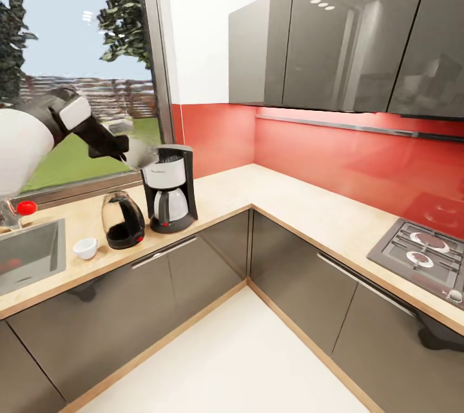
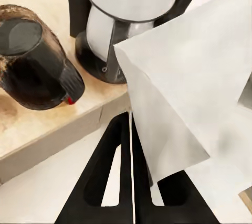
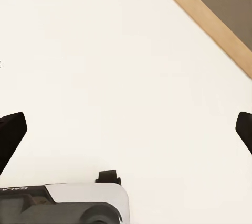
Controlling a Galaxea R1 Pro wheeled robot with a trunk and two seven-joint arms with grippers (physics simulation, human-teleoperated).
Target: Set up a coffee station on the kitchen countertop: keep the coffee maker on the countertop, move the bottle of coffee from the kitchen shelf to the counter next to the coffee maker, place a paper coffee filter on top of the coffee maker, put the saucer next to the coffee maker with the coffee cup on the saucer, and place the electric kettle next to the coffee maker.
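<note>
The left gripper (image 2: 130, 129) is clenched on the paper coffee filter (image 2: 194, 87), its two dark fingers pressed together with the white sheet pinched between them; in the head view the left arm reaches in from the window side and holds the filter (image 1: 140, 156) just beside the upper left edge of the coffee maker (image 1: 170, 189), not yet on its top; the coffee maker stands upright on the countertop (image 1: 270, 197), near the front edge, with bare counter running on to the inside corner; the electric kettle (image 1: 122, 220) stands just left of the coffee maker, close to the counter's front edge; the coffee cup (image 1: 86, 247) sits left of the kettle, beside the sink (image 1: 38, 252), directly on the counter; a red-capped object (image 1: 26, 207) stands behind the sink, too small to identify; the right gripper (image 3: 126, 129) is released, its fingertips (image 3: 10, 135) spread wide over open white floor (image 3: 105, 51), with a wooden plinth edge (image 3: 210, 22) crossing one corner of that view; the cooktop (image 1: 422, 252) lies well apart at the far right.
</note>
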